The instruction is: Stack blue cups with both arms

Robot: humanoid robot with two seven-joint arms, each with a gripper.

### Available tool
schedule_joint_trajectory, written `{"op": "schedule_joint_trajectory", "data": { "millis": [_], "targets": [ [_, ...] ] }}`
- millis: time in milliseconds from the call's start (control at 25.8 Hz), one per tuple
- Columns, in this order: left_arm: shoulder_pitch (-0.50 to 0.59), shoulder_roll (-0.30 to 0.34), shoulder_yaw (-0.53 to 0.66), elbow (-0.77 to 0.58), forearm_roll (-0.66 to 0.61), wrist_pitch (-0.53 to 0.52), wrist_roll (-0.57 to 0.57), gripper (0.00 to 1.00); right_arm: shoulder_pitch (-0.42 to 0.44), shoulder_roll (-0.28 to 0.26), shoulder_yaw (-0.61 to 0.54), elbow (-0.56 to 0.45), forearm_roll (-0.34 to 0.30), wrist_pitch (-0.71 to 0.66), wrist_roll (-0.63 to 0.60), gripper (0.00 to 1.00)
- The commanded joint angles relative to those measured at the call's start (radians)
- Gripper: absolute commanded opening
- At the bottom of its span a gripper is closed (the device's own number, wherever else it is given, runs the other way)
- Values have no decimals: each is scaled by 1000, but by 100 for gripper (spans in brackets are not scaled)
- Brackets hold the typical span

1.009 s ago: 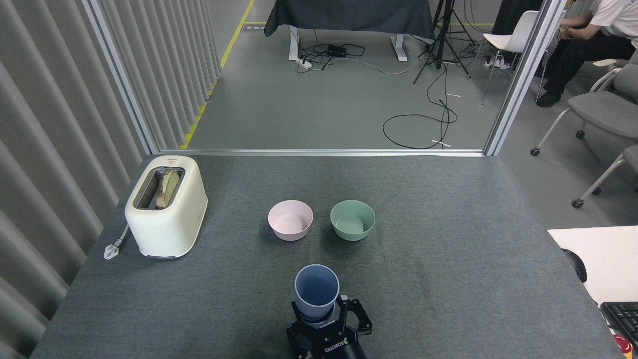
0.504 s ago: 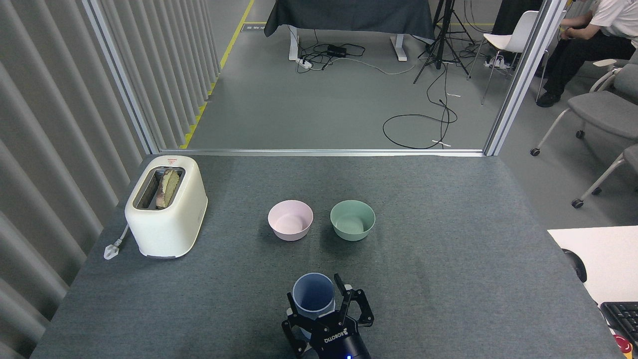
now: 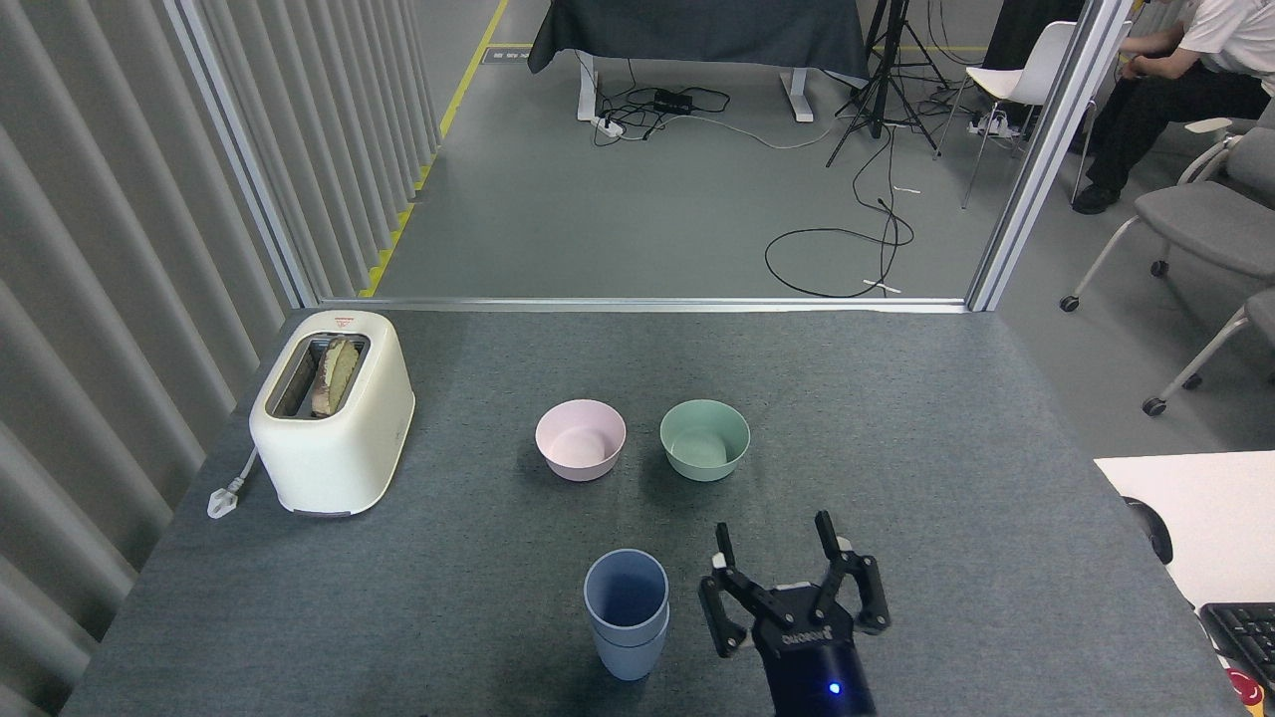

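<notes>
Two blue cups (image 3: 627,615) stand nested, one inside the other, upright on the grey table near its front edge. My right gripper (image 3: 772,526) is just to the right of the stack, apart from it. It is open, its two black fingers spread wide with nothing between them. A small blue light shows on its wrist. My left arm is out of view.
A pink bowl (image 3: 581,439) and a green bowl (image 3: 704,439) sit side by side behind the cups. A cream toaster (image 3: 332,410) with bread in it stands at the left. A white desk (image 3: 1200,518) with a keyboard adjoins the right side.
The gripper lowered the held cup into the other one, let go, opened and moved off to the right. The stacked cups stand free.
</notes>
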Motion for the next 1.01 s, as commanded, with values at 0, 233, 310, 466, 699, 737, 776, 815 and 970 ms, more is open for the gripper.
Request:
{"op": "schedule_joint_trajectory", "data": {
  "millis": [0,233,310,466,699,737,776,815,970],
  "targets": [
    [-13,2,0,0,0,-3,-1,100,109,-91,-81,2,-47,-61,-91,100],
    [-24,0,0,-1,0,-3,-1,100,253,-95,-120,19,-75,-85,-139,100],
    [-27,2,0,0,0,-4,-1,100,277,-91,-121,39,-77,-85,-174,100],
    [-29,3,0,0,0,-9,-1,100,308,-83,-121,62,-101,-87,-222,100],
    [-21,2,2,3,2,-95,28,100,334,-83,-157,68,-224,-101,-252,100],
    [-21,2,2,3,8,-96,32,100,336,-83,-169,68,-228,-111,-252,100],
    [-21,2,2,3,12,-96,35,100,337,-84,-178,69,-230,-120,-251,100],
    [-23,2,2,3,17,-98,35,100,343,-84,-190,69,-231,-128,-249,100],
    [-24,3,0,6,20,-102,37,100,357,-86,-210,69,-231,-143,-246,100]
  ]
}}
